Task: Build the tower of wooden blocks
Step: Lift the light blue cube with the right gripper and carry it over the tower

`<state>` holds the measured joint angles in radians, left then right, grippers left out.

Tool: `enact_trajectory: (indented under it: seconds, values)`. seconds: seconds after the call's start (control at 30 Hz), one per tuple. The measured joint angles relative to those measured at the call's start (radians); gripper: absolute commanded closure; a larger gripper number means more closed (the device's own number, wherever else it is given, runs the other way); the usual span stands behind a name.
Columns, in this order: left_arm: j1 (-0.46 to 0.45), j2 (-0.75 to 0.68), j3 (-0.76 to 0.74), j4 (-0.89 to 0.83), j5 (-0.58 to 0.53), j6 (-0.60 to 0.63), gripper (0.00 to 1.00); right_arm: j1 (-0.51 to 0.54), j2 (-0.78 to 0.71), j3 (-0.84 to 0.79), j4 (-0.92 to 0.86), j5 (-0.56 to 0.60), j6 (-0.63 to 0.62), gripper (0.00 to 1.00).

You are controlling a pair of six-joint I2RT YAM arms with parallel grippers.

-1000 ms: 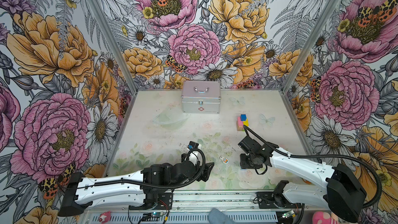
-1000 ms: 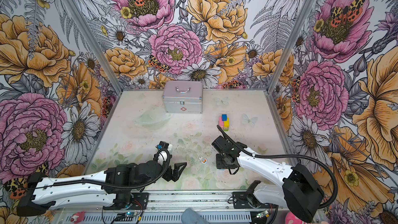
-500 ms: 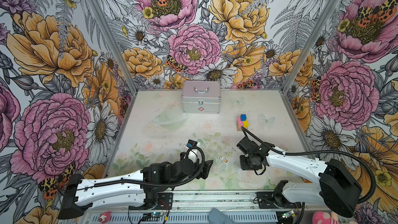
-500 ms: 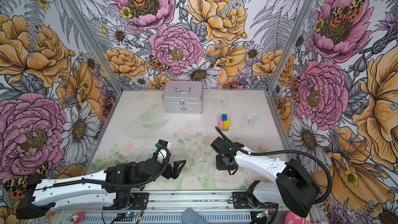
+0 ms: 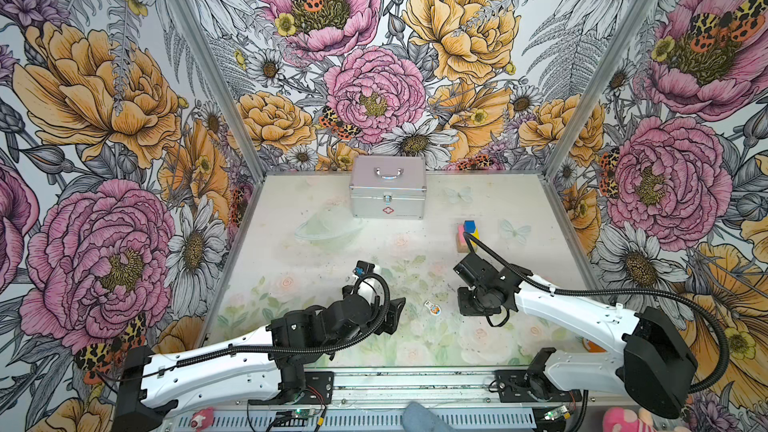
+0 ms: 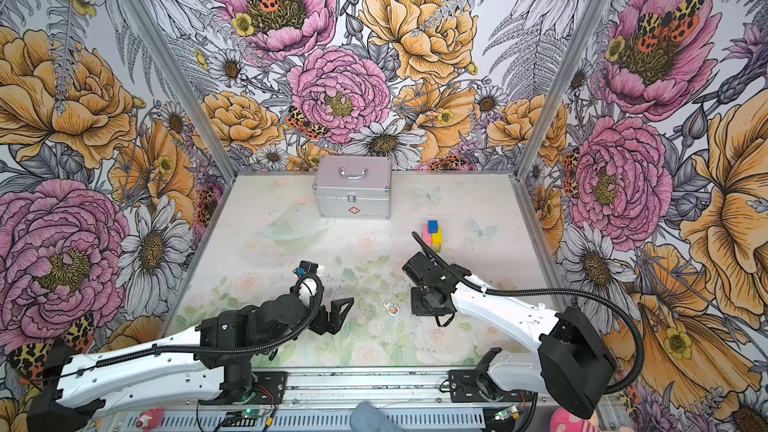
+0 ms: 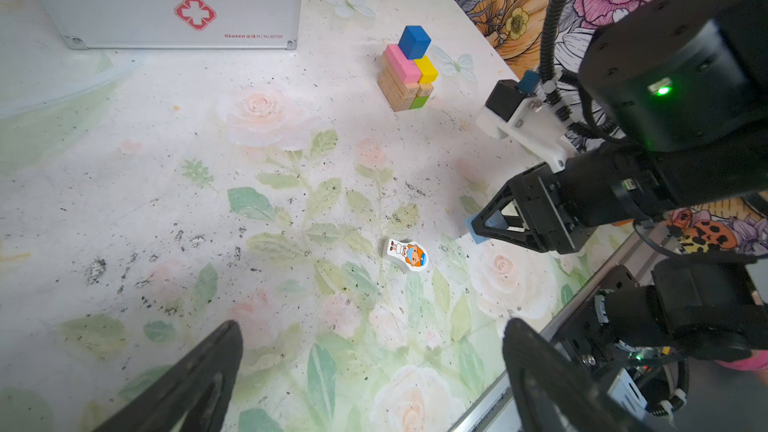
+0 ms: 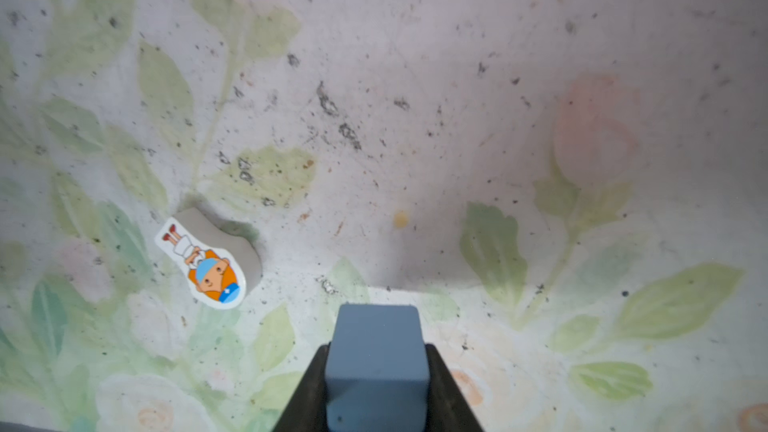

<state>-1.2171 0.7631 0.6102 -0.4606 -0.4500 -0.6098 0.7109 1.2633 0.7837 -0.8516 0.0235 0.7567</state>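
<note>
Well, close to me my left gripper [image 7: 372, 326] is spread wide over the table [image 7: 124, 201], my right gripper [image 8: 376, 367] pinches a light blue block [image 8: 376, 326] near the flat figure piece [image 7: 408, 255], and the tower [image 7: 409, 68] stands farther back.

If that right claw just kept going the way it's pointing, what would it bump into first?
Probably the table: the right gripper points down at a bare patch, and the light blue block clamped in it would touch first. The cartoon figure piece lies off to the side.
</note>
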Motion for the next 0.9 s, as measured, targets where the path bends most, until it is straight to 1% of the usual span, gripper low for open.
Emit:
enact_trajectory:
  seconds: [0.13, 0.23, 0.33, 0.47, 0.67, 0.9]
  values:
    - [0.060, 0.006, 0.013, 0.002, 0.033, 0.030, 0.01, -0.045, 0.034, 0.070, -0.020, 0.008, -0.043, 0.71]
    - [0.122, 0.019, 0.028, 0.016, 0.071, 0.059, 0.01, -0.098, 0.061, 0.127, -0.039, 0.009, -0.083, 0.71]
    - [0.195, 0.050, 0.052, 0.040, 0.121, 0.089, 0.01, -0.167, 0.100, 0.198, -0.060, 0.008, -0.129, 0.71]
    - [0.278, 0.107, 0.090, 0.067, 0.191, 0.130, 0.01, -0.261, 0.190, 0.329, -0.081, 0.006, -0.203, 0.71]
    - [0.357, 0.207, 0.145, 0.098, 0.279, 0.178, 0.01, -0.362, 0.334, 0.491, -0.091, -0.009, -0.300, 0.71]
    - [0.417, 0.281, 0.178, 0.115, 0.351, 0.214, 0.01, -0.436, 0.445, 0.597, -0.109, -0.032, -0.377, 0.71]
